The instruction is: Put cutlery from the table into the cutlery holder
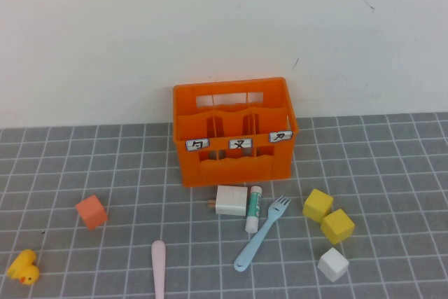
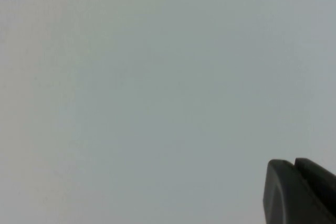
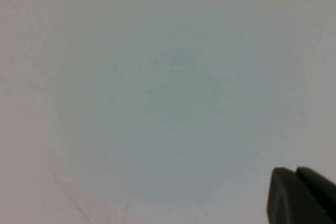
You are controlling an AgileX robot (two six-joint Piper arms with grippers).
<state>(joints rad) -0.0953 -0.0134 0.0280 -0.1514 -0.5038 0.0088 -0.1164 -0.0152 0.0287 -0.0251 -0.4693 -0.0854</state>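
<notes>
The orange cutlery holder [image 1: 235, 131] stands at the back middle of the grey tiled table [image 1: 392, 152], its compartments showing nothing inside. The light blue fork [image 1: 262, 234] lies in front of it, tines pointing toward the holder. The pale pink utensil [image 1: 159, 265] lies at the front edge, partly cut off by the high view. Neither arm shows in the high view. My left gripper [image 2: 291, 162] and right gripper [image 3: 294, 170] each show only dark fingertips pressed together, empty, against a blank pale surface.
A white-and-green tube [image 1: 253, 209] lies beside the fork, touching a white block [image 1: 232, 200]. Two yellow cubes [image 1: 327, 215] and a white cube [image 1: 333, 264] sit to the right. An orange cube [image 1: 92, 211] and a yellow duck [image 1: 24, 267] sit on the left.
</notes>
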